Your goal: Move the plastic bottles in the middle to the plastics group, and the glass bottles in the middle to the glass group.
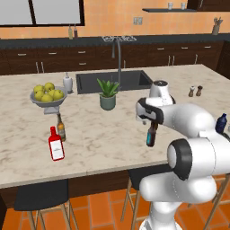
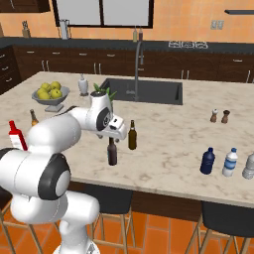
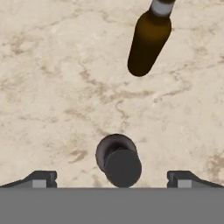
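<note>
A near-black glass bottle (image 1: 151,136) (image 2: 112,153) with a blue label stands upright mid-counter. My gripper (image 1: 150,121) (image 2: 115,136) (image 3: 113,180) hangs open just above it, pointing down. In the hand view its dark cap (image 3: 120,164) sits between the two spread fingertips (image 3: 42,179), untouched. An amber-brown glass bottle (image 2: 132,135) (image 3: 148,41) stands close behind it. The squat dark-blue plastic bottle (image 2: 208,161) (image 1: 221,123) stands far right, beside a clear bottle (image 2: 230,162). The glass group, a flat red bottle (image 1: 55,143) (image 2: 17,135) and a small brown bottle (image 1: 60,127) (image 2: 33,118), stands at the left.
A fruit bowl (image 1: 47,96), a white dispenser (image 1: 67,83), a potted plant (image 1: 108,95) and the sink (image 1: 114,81) with its tap lie further back. Salt and pepper shakers (image 1: 195,91) stand at the right. Stools sit under the counter's front edge (image 1: 90,173).
</note>
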